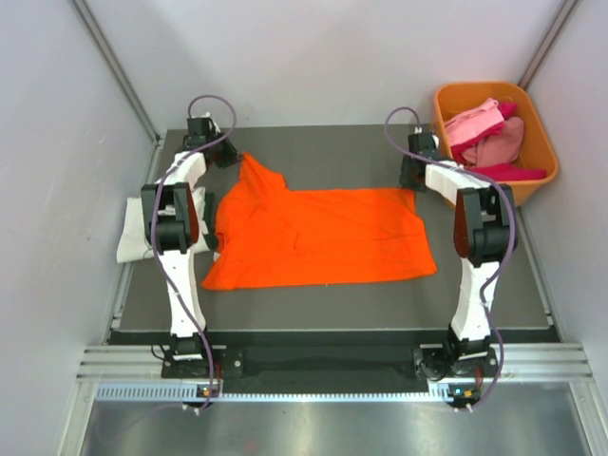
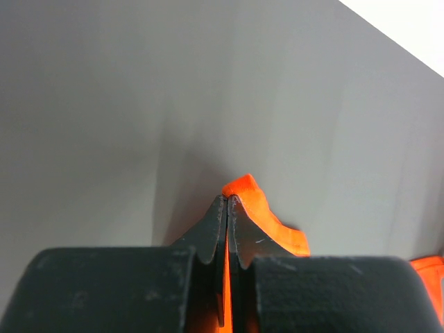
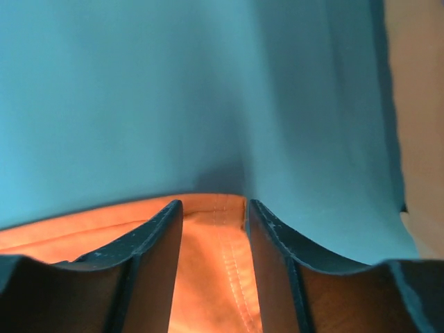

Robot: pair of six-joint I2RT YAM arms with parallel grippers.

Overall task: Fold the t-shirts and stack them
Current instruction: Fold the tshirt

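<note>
A bright orange t-shirt (image 1: 318, 236) lies spread flat on the dark table. Its far left corner is pulled up into a point. My left gripper (image 1: 231, 155) is shut on that corner; in the left wrist view the closed jaws (image 2: 228, 201) pinch orange cloth (image 2: 267, 215). My right gripper (image 1: 410, 179) is at the shirt's far right corner. In the right wrist view it is open (image 3: 214, 208), its fingers either side of the stitched hem corner (image 3: 208, 270). A white t-shirt (image 1: 133, 233) lies folded at the table's left edge.
An orange plastic bin (image 1: 537, 142) at the back right holds pink (image 1: 472, 123), red and magenta tees. Grey walls close in on both sides and the back. A metal rail runs along the near edge.
</note>
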